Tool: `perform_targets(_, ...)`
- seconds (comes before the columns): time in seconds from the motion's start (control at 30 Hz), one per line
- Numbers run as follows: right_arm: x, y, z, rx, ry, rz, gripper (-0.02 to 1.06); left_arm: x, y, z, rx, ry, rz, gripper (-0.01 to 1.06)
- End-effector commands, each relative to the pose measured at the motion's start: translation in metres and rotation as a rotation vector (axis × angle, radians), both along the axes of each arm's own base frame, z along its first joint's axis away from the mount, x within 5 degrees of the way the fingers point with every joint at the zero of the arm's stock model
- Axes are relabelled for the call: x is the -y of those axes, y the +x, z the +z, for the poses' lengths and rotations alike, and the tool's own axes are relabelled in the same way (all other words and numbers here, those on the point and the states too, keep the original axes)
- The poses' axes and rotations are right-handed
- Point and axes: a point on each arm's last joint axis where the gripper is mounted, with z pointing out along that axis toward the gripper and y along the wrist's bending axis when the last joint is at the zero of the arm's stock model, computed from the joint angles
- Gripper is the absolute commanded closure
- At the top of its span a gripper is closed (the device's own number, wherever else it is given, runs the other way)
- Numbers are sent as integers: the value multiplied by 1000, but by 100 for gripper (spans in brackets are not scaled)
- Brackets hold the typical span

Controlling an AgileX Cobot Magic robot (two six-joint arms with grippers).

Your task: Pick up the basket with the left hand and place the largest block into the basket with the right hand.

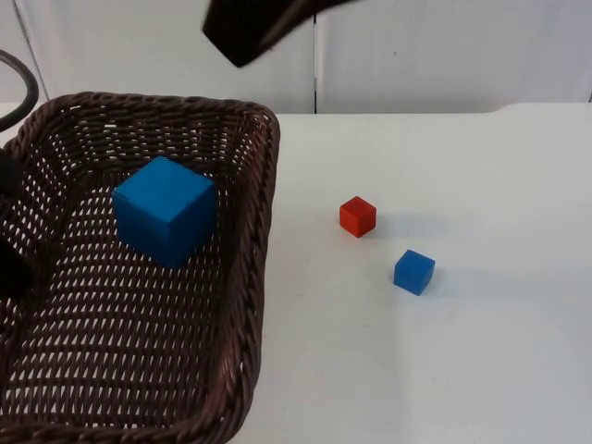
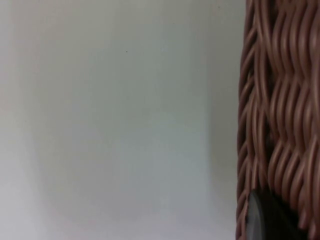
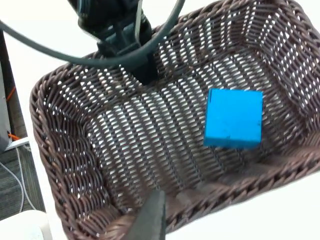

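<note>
White tabletop (image 1: 444, 370) carrying dark brown woven wicker basket (image 1: 250, 277) at left edge; large blue cube (image 1: 165, 210) lying inside: placement looking done. Left gripper (image 3: 142, 70) clamping basket's rim. Right gripper (image 1: 242, 39) hovering above, fingers' state not discernible.

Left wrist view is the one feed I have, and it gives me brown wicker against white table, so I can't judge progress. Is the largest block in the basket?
Observer: Yes. The large blue cube lies on the floor of the dark brown wicker basket.
Operator: What grips the basket?
Observer: The left gripper is clamped on the basket's rim, as the right wrist view shows.
Operator: Anything left on the table?
Observer: A small red cube and a small blue cube sit apart on the white table, beside the basket.
</note>
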Motion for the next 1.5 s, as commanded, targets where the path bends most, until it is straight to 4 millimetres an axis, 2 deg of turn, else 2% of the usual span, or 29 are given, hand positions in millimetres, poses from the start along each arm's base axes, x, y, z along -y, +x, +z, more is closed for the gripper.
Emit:
perform_targets(0.0,11,-9,-1,22,28,-15,21,2,0,5,19,-29,12,105)
perform_targets(0.47,52,-41,-16,58,69,-48,21,1,1,5,22,-28,14,105)
perform_targets(1.0,92,-74,-11,101,137,-65,21,1,1,5,24,-26,16,105)
perform_targets(1.47,106,-86,-4,131,168,-67,21,0,2,5,38,-17,22,105)
